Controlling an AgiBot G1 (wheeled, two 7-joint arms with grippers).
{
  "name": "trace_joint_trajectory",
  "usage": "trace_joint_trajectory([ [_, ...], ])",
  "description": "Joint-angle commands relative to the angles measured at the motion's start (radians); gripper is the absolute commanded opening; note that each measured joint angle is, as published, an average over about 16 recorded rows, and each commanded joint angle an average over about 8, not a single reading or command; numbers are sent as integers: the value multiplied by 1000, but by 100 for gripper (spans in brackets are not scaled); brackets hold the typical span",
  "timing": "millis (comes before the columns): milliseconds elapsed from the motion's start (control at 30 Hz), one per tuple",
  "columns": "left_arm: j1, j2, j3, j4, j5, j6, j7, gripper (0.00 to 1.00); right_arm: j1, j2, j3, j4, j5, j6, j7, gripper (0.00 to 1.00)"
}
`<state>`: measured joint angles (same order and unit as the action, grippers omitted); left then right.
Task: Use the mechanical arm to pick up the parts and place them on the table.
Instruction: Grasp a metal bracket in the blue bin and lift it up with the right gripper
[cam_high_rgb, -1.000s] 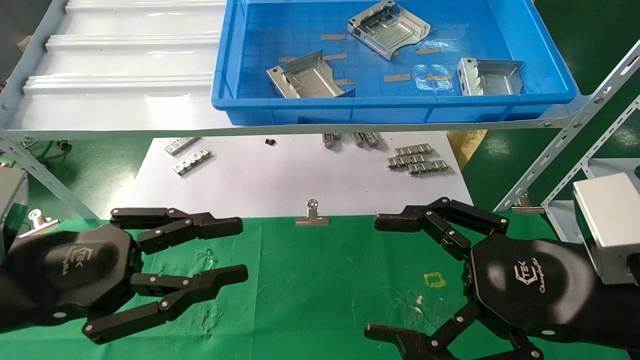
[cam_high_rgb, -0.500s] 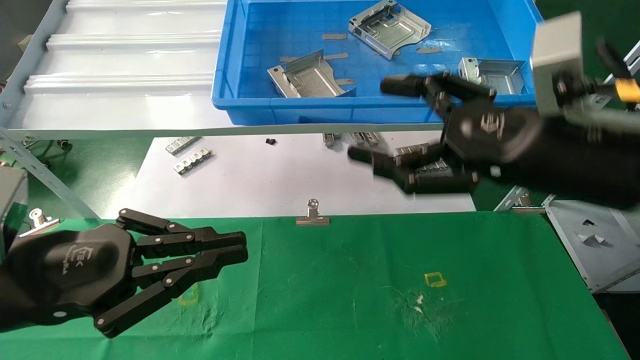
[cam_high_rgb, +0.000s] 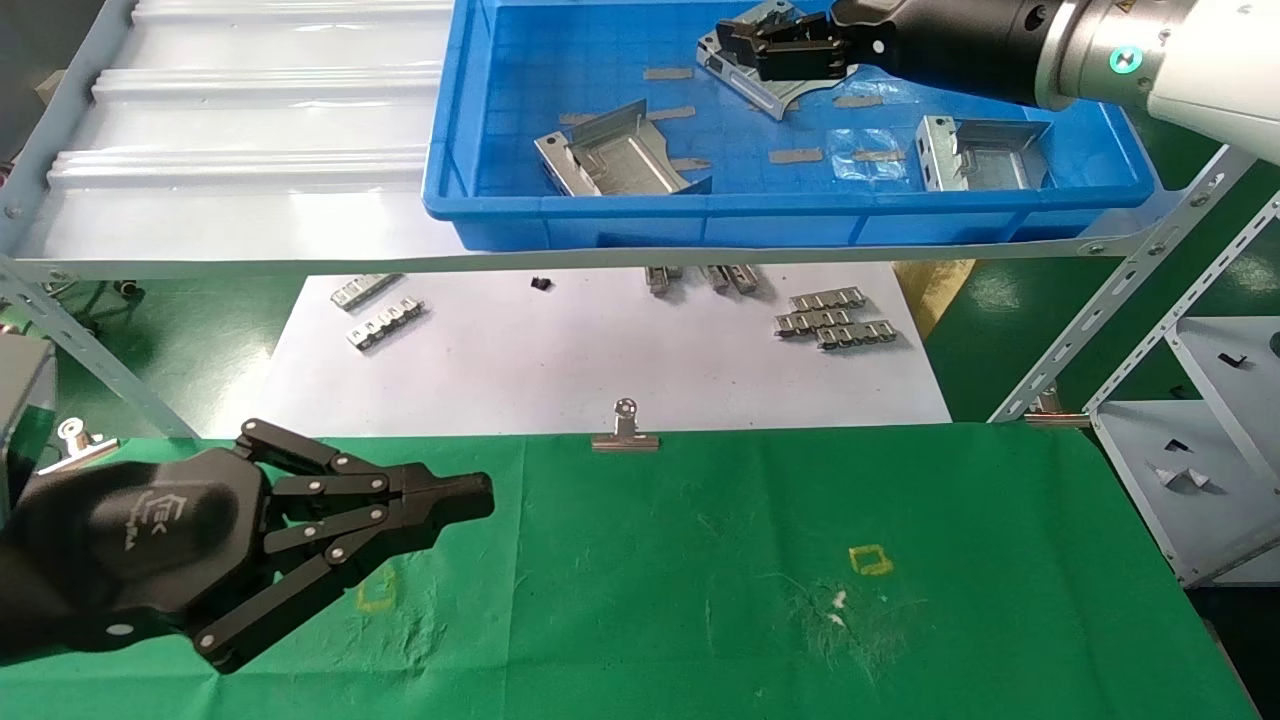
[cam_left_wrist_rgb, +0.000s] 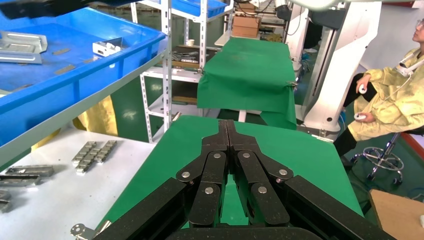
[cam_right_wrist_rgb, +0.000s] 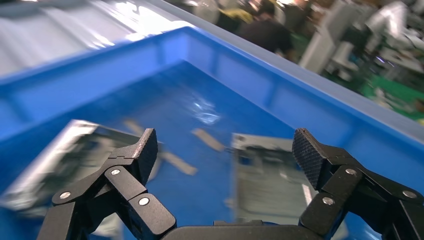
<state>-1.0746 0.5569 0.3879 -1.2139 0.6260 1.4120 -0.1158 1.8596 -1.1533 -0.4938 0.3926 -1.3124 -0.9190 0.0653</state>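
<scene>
Three silvery parts lie in the blue bin (cam_high_rgb: 600, 225) on the shelf: one at the front left (cam_high_rgb: 620, 160), one at the right (cam_high_rgb: 985, 155), and one at the back (cam_high_rgb: 765, 92) half hidden by the mechanical arm's black claw. My right gripper (cam_high_rgb: 745, 50) hangs open over that back part. In the right wrist view the right gripper (cam_right_wrist_rgb: 226, 152) is spread wide above a blurred part (cam_right_wrist_rgb: 270, 175), holding nothing. My left gripper (cam_high_rgb: 480, 495) is shut and empty, low over the green table (cam_high_rgb: 700, 560) at the near left, its tips (cam_left_wrist_rgb: 226, 125) pressed together.
A white sheet (cam_high_rgb: 560, 350) behind the green cloth carries ribbed metal strips (cam_high_rgb: 835, 325). A binder clip (cam_high_rgb: 625, 430) sits on the cloth's far edge. The grey shelf (cam_high_rgb: 250, 150) and its slanted struts (cam_high_rgb: 1130, 280) stand at the back and the right.
The right arm rose from low over the table's right side up and back into the blue bin. The left gripper's fingers closed and stayed in place.
</scene>
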Motion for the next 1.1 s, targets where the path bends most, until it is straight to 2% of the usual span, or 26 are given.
trace_joint_trajectory([
  [33, 0, 0, 0, 0, 0, 0, 0, 0, 55, -53, -20, -111, -44, 68, -22, 90],
  [67, 0, 0, 0, 0, 0, 0, 0, 0, 67, -76, -25, -147, -56, 104, -28, 81],
  [133, 0, 0, 0, 0, 0, 0, 0, 0, 87, -117, -35, -210, -76, 162, -37, 56],
  [233, 0, 0, 0, 0, 0, 0, 0, 0, 103, -163, -47, -275, -96, 204, -44, 19],
  [300, 0, 0, 0, 0, 0, 0, 0, 0, 107, -181, -55, -301, -105, 207, -45, 3],
  [333, 0, 0, 0, 0, 0, 0, 0, 0, 106, -189, -59, -310, -109, 204, -44, 0],
  [533, 0, 0, 0, 0, 0, 0, 0, 0, 92, -205, -76, -314, -119, 186, -19, 0],
  [1100, 0, 0, 0, 0, 0, 0, 0, 0, 55, -210, -126, -228, -91, 257, 33, 0],
])
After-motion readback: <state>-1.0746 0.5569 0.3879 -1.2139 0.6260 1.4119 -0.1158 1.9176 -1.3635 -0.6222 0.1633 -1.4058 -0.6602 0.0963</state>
